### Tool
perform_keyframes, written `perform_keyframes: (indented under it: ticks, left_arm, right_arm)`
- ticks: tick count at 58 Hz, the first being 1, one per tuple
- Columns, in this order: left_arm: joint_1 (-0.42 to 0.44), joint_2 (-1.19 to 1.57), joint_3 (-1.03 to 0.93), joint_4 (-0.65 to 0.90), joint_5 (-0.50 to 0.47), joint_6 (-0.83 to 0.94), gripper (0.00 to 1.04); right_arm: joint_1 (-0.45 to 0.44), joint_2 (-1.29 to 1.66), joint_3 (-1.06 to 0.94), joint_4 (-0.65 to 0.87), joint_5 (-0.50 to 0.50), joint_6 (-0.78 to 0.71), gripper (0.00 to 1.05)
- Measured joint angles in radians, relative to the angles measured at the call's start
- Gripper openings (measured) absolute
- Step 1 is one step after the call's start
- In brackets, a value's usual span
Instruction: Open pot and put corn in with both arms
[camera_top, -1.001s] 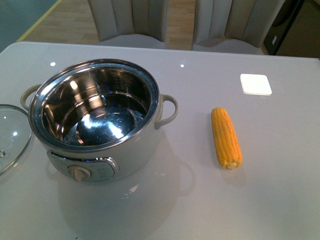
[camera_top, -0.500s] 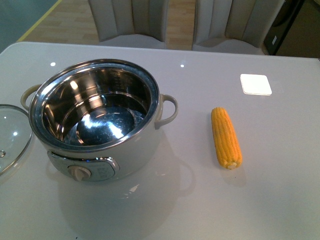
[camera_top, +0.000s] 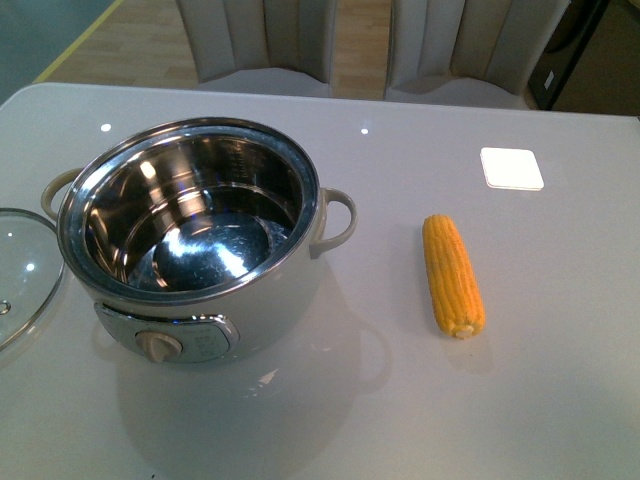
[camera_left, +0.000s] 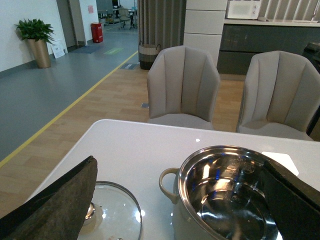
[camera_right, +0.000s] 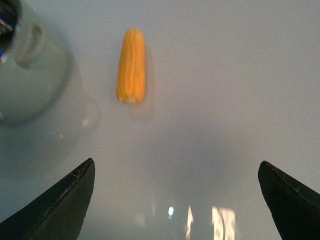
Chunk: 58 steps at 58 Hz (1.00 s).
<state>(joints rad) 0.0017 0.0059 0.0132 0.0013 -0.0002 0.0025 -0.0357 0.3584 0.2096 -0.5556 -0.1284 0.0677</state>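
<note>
Lid (camera_top: 22, 268) left of pot (camera_top: 200, 250), corn (camera_top: 453, 275) right

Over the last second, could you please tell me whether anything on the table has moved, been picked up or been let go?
Nothing visibly changed in the front view. The large white electric pot with the steel inner bowl stays open and empty. Its glass lid stays flat on the glossy white table on the pot's left, and the yellow-orange corn cob lies untouched on its right. No arm shows in that view.

We see a white square pad (camera_top: 511, 168) on the glossy surface (camera_top: 560, 400), 2 beige chairs (camera_left: 183, 85) behind it, and a potted plant (camera_left: 36, 40) far off.
</note>
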Motion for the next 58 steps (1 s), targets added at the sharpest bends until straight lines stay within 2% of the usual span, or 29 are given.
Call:
perform_keyframes:
  ticks: [8,15,26,45,58]
  left_arm:
    - [0.0,0.0,0.0,0.0,0.0,0.0,0.98]
    - [0.0,0.0,0.0,0.0,0.0,0.0,0.98]
    - [0.0,0.0,0.0,0.0,0.0,0.0,0.98]
    - [0.0,0.0,0.0,0.0,0.0,0.0,0.98]
    - [0.0,0.0,0.0,0.0,0.0,0.0,0.98]
  right_arm:
    - [0.009,0.045,0.008,0.018,0.001,0.0,0.96]
    - [0.025,0.147,0.016,0.103,0.0,0.0,0.96]
    - [0.084,0.441,0.043,0.315,0.017,0.022,0.96]
    - [0.225,1.09,0.187,0.736,0.131,0.051,0.96]
    - [0.278,1.339,0.312,0.791,0.129,0.109,0.96]
